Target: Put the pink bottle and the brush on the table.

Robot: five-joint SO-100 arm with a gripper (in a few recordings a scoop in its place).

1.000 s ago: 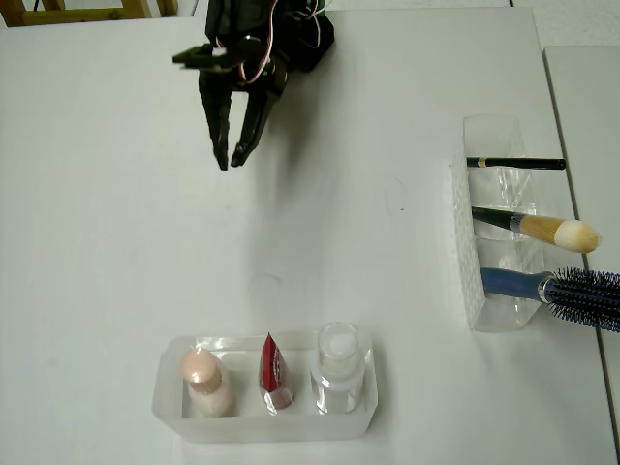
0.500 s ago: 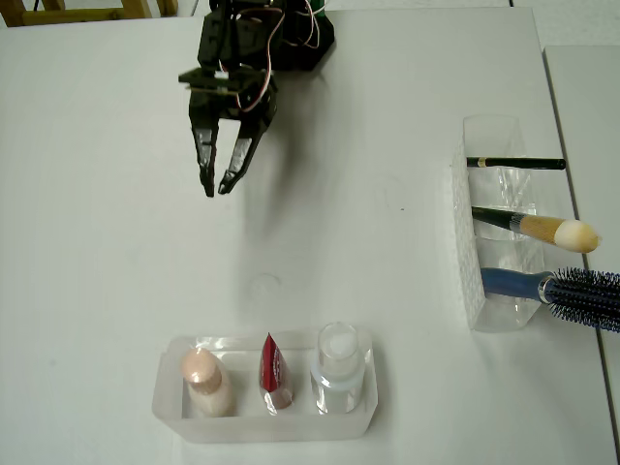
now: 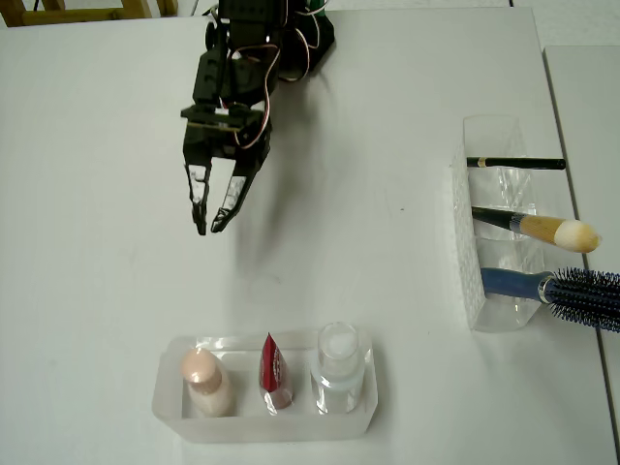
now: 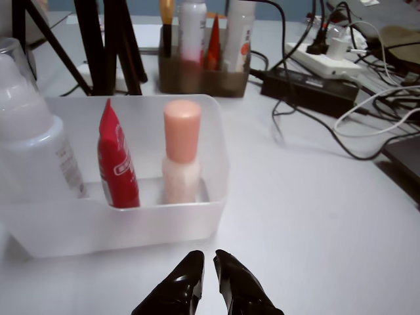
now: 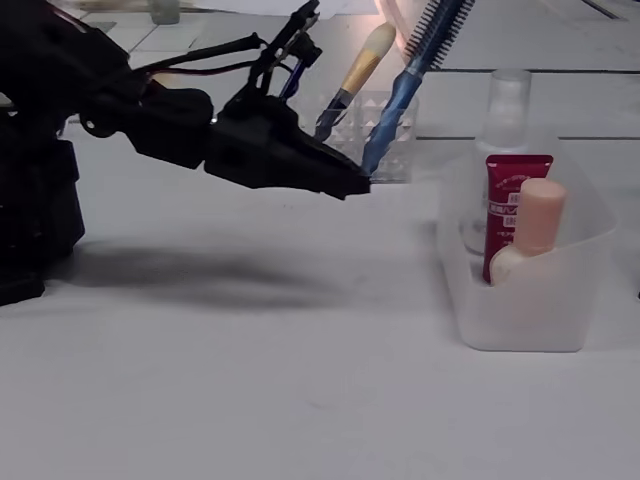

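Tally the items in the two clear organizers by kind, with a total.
Bottles: 2, pale peach-pink bottle, clear bottle with white cap
Tubes: 1, red pointed tube
Brushes: 2, cream-tipped makeup brush, blue-handled spiky hairbrush
Pencils: 1, thin black pencil
Total: 6

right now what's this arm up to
The black arm's gripper hovers above the white table, fingers slightly apart and holding nothing, pointed toward the translucent tray. The small peach-pink bottle stands in the tray. The black-handled cream-tipped brush sits in the clear holder.
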